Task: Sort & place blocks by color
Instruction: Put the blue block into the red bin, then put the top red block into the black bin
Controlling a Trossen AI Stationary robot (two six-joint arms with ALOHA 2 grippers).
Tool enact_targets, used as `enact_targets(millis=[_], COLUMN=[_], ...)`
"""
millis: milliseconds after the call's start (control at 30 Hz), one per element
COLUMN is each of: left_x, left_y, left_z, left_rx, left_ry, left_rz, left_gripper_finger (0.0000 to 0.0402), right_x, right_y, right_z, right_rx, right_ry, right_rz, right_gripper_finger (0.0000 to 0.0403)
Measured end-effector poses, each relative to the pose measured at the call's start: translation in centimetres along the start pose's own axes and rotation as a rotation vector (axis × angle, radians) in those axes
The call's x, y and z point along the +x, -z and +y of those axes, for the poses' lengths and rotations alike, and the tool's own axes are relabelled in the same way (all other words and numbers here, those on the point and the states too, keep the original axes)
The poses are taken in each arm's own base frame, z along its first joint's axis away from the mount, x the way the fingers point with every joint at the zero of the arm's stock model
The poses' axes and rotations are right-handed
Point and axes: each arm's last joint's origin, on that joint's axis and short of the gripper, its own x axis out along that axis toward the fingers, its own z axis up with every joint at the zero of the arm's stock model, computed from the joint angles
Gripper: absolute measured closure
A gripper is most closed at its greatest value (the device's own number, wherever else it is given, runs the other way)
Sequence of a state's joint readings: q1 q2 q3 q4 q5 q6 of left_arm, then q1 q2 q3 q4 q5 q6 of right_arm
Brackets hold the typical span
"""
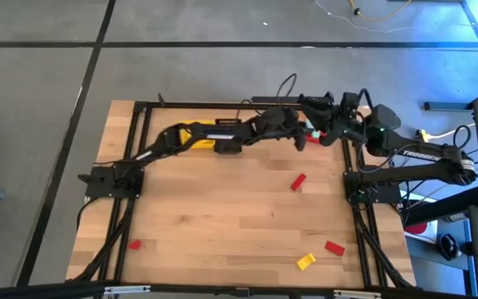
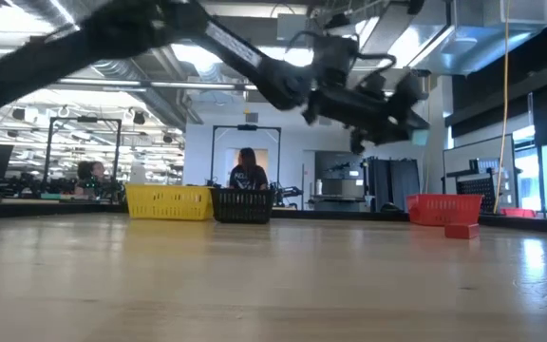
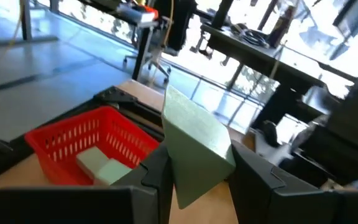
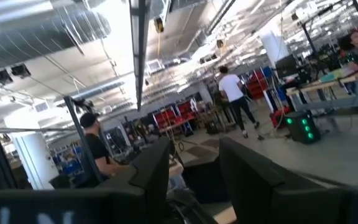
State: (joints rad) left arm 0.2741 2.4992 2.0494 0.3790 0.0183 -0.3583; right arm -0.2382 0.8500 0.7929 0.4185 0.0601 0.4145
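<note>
Left gripper [image 3: 197, 180]: pinched a pale green block [image 3: 194, 146], raised just beside and above the red basket [image 3: 55, 140].
Basket: two pale green blocks [image 3: 101, 167] inside.
Right gripper [image 4: 194, 168]: fingers parted, holding nothing, close by.

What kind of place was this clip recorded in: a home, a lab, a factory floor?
Most likely a robotics lab or workshop in a large open industrial hall. Exposed ceiling ducts run overhead, more framed workstations stand behind the wooden table, and people move among benches.
</note>
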Motion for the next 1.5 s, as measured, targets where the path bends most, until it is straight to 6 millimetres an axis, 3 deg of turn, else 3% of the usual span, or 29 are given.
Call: enact_targets(millis=[167,400,667,800,867,1000,1067,1200,1300,1500], left_x=[2.5,3.9,3.9,3.2,2.1,-2.1,-4.4,-8.3,-11.0,-15.2], left_y=[2.1,4.4,4.2,1.1,-2.1,-9.9,-11.8,-12.4,-13.4,-10.3], left_z=[1.1,2.5,2.4,1.7,1.3,0.2,0.2,-0.1,-1.2,-4.6], left_rx=[0.002,0.005,0.033,0.142,0.182,0.273,0.314,0.363,0.359,0.342], left_ry=[-0.082,-0.117,-0.071,-0.015,-0.031,-0.061,-0.096,-0.178,-0.18,-0.109], left_rz=[-0.054,-0.081,-0.033,0.012,0.058,0.169,0.305,0.606,0.689,0.696], left_gripper_finger=[0.0289,0.0234,0.0217,0.0216,0.0216,0.0222,0.0227,0.0249,0.0288,0.039], right_x=[0.4,0.6,0.6,0.6,0.6,0.6,0.6,0.5,0.5,0.5], right_y=[0.5,0.7,0.7,0.6,0.4,0.2,0.1,0.0,0.0,-0.1], right_z=[-0.2,-0.3,-0.3,-0.2,-0.2,0.0,0.0,0.0,0.1,0.1], right_rx=[-0.002,-0.005,-0.008,-0.007,-0.009,-0.028,-0.025,-0.025,-0.025,-0.029], right_ry=[0.009,0.013,0.013,0.008,0.0,-0.011,-0.016,-0.017,-0.02,-0.027], right_rz=[0.022,0.031,0.03,0.018,0.0,-0.028,-0.04,-0.042,-0.043,-0.041], right_gripper_finger=[0.026,0.026,0.026,0.026,0.026,0.026,0.026,0.026,0.026,0.026])
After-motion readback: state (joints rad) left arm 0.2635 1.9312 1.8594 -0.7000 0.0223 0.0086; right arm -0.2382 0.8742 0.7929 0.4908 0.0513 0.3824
